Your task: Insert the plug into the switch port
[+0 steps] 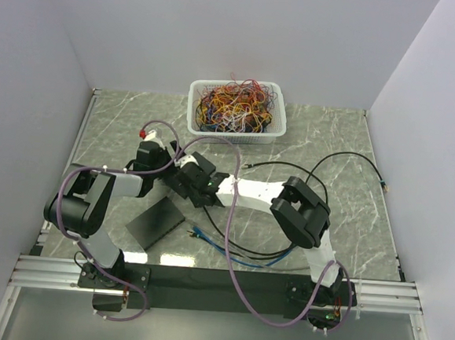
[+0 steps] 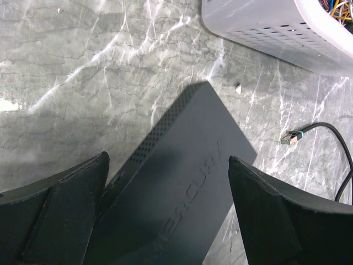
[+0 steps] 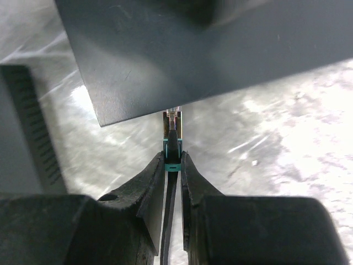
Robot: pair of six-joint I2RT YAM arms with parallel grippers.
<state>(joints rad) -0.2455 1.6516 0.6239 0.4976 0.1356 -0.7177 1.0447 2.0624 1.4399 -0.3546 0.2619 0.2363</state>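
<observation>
Around the work stand several other things. A white plastic basket (image 1: pixel 234 135) full of tangled coloured wires (image 1: pixel 237 104) sits at the far middle of the table, just behind the two grippers. A thin black cable (image 1: pixel 355 155) curves over the right half, and one of its plugs (image 2: pixel 290 138) lies free on the stone to the right of the switch. A blue cable (image 1: pixel 214 244) lies near the front. Beside it, a dark flat square plate (image 1: pixel 155 222) rests in front of the left arm. A small pale crumb (image 2: pixel 238 87) lies between the basket and the switch.

The dark grey flat box-shaped switch (image 2: pixel 193 127) is between the fingers of the left gripper (image 2: pixel 167 161), which is wide open and does not hold it. The right gripper (image 3: pixel 172 159) is closed tightly on the small plug with the teal boot (image 3: pixel 172 138). The clear tip of this plug touches the lower edge of the switch. I cannot tell if it is inside a port.

The table (image 1: pixel 332 139) is grey-green marble with white veins and it shines. Plain white walls (image 1: pixel 238 29) close it on the left, the back and the right.

Both grippers meet left of the centre, close to the basket. The right part of the table has only the black cable on it.
</observation>
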